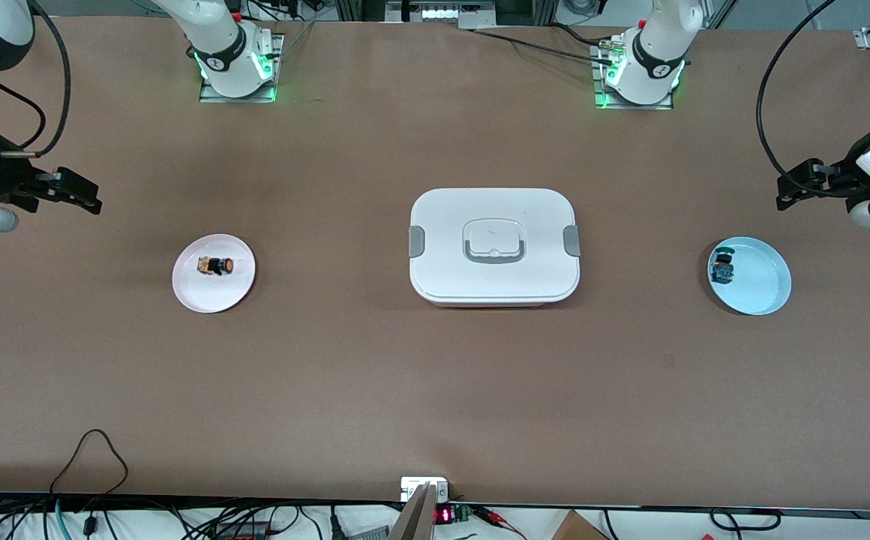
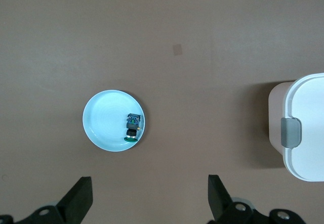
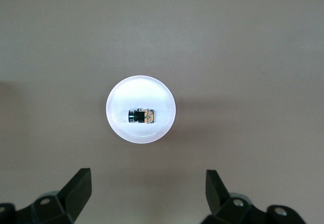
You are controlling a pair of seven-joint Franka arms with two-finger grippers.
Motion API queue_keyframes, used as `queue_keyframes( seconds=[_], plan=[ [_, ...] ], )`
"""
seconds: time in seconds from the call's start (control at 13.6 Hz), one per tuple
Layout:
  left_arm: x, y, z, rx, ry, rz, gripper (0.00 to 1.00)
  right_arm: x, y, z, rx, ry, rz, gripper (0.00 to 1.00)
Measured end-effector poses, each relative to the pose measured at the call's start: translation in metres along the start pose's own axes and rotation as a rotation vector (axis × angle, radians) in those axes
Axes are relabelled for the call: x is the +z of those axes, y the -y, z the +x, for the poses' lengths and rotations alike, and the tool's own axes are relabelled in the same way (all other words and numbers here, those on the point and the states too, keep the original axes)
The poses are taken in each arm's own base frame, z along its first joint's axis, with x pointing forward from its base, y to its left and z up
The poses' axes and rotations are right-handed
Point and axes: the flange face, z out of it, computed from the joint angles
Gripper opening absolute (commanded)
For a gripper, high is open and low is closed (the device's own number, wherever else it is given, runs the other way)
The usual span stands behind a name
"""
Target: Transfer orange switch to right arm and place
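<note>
The orange switch [image 1: 215, 265] lies on its side on a small white plate [image 1: 202, 294] toward the right arm's end of the table. In the right wrist view the switch [image 3: 141, 116] sits at the middle of that plate [image 3: 142, 90]. My right gripper [image 1: 90, 195] hangs open and empty over the bare table by that end, apart from the plate; its fingers [image 3: 81, 181] stand wide around nothing [image 3: 147, 176]. My left gripper [image 1: 784, 191] hangs open and empty over the table at the left arm's end, its fingertips [image 2: 216, 186] spread wide.
A blue-bodied switch [image 1: 723, 268] lies at the edge of a light blue plate [image 1: 763, 283] toward the left arm's end, also seen on the plate [image 2: 104, 123] in the left wrist view. A white lidded box [image 1: 493, 246] with grey latches stands mid-table.
</note>
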Motion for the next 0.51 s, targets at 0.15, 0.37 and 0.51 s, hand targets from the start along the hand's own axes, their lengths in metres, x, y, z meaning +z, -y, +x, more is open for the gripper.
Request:
queue_keyframes(
  seconds=[0.15,0.37,0.51],
  plan=[
    [0.000,0.000,0.000,0.000,-0.001,0.000,1.00,-0.003,0.000,0.000,-0.011,-0.001,0.002,1.00],
    [-0.001,0.000,0.000,0.000,-0.002,0.000,1.00,-0.010,0.001,0.000,-0.010,-0.008,0.010,1.00],
    [-0.001,0.000,0.000,0.000,-0.003,0.000,1.00,-0.020,-0.001,-0.001,-0.008,-0.011,0.010,1.00]
  ],
)
